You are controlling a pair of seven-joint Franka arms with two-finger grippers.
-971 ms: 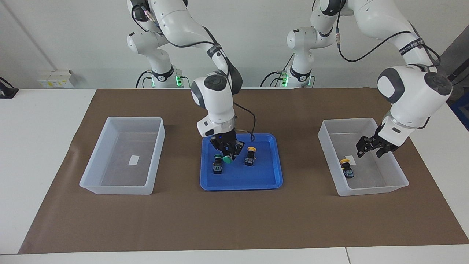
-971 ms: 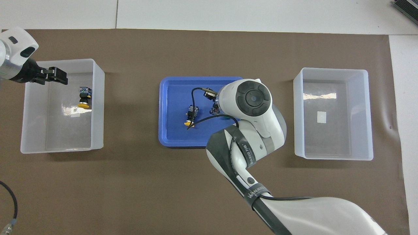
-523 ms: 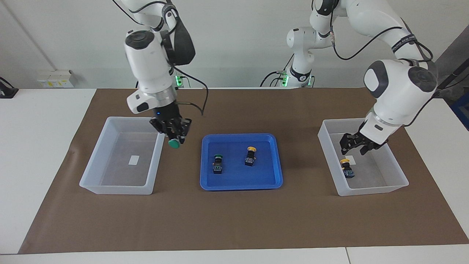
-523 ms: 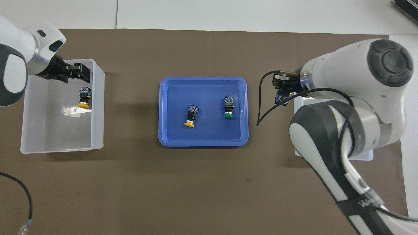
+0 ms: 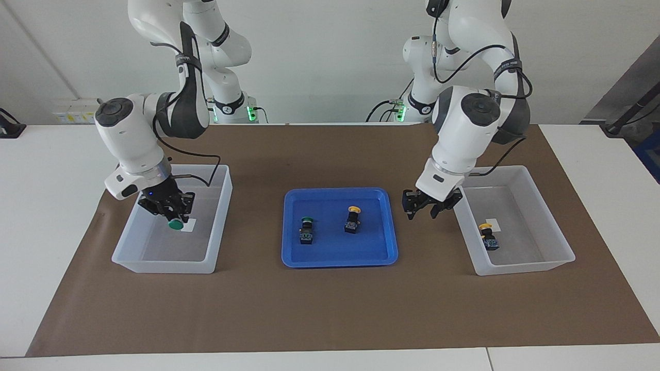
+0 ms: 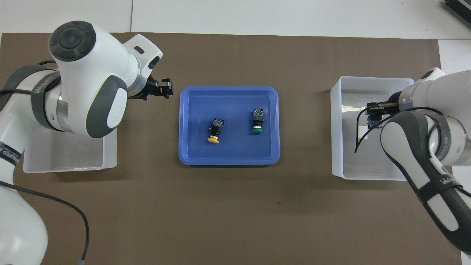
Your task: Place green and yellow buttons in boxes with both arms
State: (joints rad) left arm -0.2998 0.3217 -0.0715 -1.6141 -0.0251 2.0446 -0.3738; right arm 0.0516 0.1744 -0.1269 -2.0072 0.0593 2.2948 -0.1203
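Holding a green button (image 5: 176,224) over the box (image 5: 154,260) at frame left, the right gripper (image 5: 170,212) could drop it askew, while the left gripper (image 5: 424,205), half open, may bump the tray (image 5: 340,257).

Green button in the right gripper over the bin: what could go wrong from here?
1. The right gripper holds the green button sideways above the bin floor; released there, it may bounce or tip over.
2. The left gripper hangs between the blue tray and the other bin; moving on, it could clip the tray's rim.
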